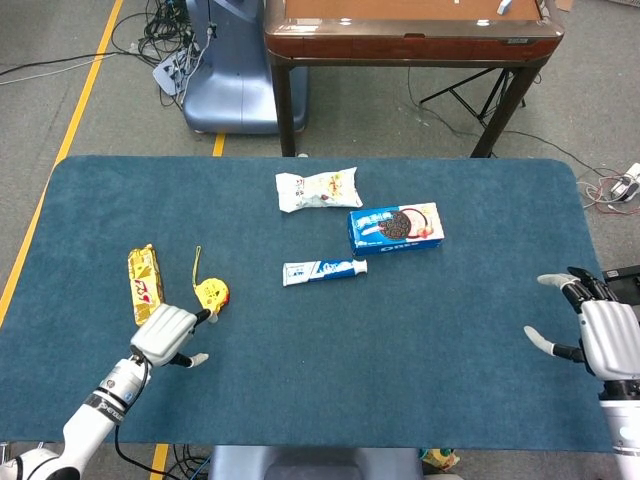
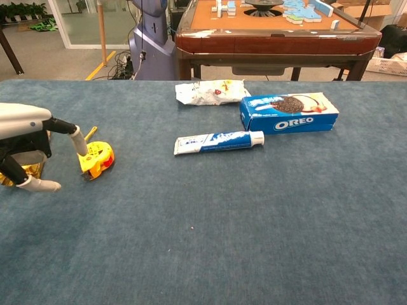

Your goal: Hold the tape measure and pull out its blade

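Note:
The yellow tape measure (image 1: 212,294) lies on the blue table (image 1: 420,330) at the left, its yellow strap stretching away from me; the chest view shows the tape measure (image 2: 96,159) too. My left hand (image 1: 165,335) hovers just short of it, fingers apart, one fingertip close to the case, holding nothing. In the chest view the left hand (image 2: 25,143) sits at the left edge, a finger reaching toward the case. My right hand (image 1: 600,335) is open at the table's right edge, far from the tape measure.
A yellow snack pack (image 1: 145,283) lies left of the tape measure, beside my left hand. A toothpaste tube (image 1: 323,270), an Oreo box (image 1: 396,227) and a white wrapper (image 1: 318,189) lie mid-table. A wooden table (image 1: 410,35) stands beyond.

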You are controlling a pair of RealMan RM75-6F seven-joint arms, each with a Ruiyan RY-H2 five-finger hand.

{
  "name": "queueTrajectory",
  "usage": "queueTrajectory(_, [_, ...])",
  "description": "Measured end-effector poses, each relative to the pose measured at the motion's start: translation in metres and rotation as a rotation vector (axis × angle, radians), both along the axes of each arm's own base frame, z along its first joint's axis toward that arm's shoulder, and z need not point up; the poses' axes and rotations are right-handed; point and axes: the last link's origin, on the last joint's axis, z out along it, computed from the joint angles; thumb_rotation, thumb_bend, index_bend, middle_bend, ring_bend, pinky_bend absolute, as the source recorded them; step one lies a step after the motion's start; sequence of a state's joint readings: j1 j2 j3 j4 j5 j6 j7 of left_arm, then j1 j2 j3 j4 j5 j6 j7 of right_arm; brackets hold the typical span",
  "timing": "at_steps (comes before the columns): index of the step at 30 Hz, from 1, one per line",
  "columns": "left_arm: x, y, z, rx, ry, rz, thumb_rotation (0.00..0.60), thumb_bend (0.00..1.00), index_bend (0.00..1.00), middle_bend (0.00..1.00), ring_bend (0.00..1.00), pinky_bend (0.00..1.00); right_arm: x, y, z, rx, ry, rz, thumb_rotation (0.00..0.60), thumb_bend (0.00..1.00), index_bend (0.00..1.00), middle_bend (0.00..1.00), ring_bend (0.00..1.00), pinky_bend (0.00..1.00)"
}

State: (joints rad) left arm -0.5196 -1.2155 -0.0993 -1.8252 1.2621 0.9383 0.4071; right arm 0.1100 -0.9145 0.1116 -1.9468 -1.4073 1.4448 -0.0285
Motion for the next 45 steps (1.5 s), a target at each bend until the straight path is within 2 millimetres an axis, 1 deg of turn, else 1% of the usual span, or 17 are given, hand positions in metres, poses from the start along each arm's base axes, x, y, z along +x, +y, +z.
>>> queueTrajectory(5, [-0.004, 0.007, -0.007, -0.032, 0.075, 0.058, 0.600, 0.20, 0.31, 1.00, 0.93, 0.97, -0.003, 0.002, 0.001, -0.001, -0.001, -0.008, 0.600, 0.25, 0.30, 0.32, 0.16, 0.22])
queueTrajectory(14, [-0.011, 0.015, -0.018, -0.064, 0.187, 0.151, 0.600, 0.20, 0.28, 1.00, 0.94, 0.97, -0.007, 0.004, -0.001, 0.002, -0.004, -0.018, 0.600, 0.25, 0.30, 0.32, 0.16, 0.22])
queueTrajectory(21, [-0.016, 0.023, -0.025, -0.062, 0.235, 0.194, 0.600, 0.20, 0.27, 1.00, 0.94, 0.97, -0.008, 0.006, 0.000, 0.001, -0.002, -0.025, 0.600, 0.25, 0.30, 0.32, 0.16, 0.22])
queueTrajectory(29, [-0.019, 0.038, -0.030, -0.040, 0.263, 0.220, 0.600, 0.20, 0.26, 1.00, 0.94, 0.97, -0.009, 0.007, -0.001, 0.004, -0.002, -0.030, 0.600, 0.25, 0.30, 0.32, 0.16, 0.21])
queueTrajectory(32, [-0.016, 0.041, -0.034, -0.036, 0.262, 0.214, 0.600, 0.20, 0.26, 1.00, 0.94, 0.97, -0.010, 0.007, -0.001, 0.002, -0.002, -0.031, 0.600, 0.25, 0.30, 0.32, 0.16, 0.22])
queueTrajectory(36, [-0.011, 0.041, -0.038, -0.067, 0.221, 0.226, 0.600, 0.20, 0.26, 1.00, 0.94, 0.97, -0.011, 0.008, 0.000, 0.000, -0.001, -0.035, 0.600, 0.25, 0.30, 0.32, 0.16, 0.22])
queueTrajectory(45, [0.012, 0.050, -0.051, -0.095, 0.142, 0.184, 0.600, 0.20, 0.24, 1.00, 0.93, 0.97, -0.017, 0.014, 0.003, -0.012, -0.003, -0.057, 0.600, 0.25, 0.30, 0.32, 0.16, 0.22])
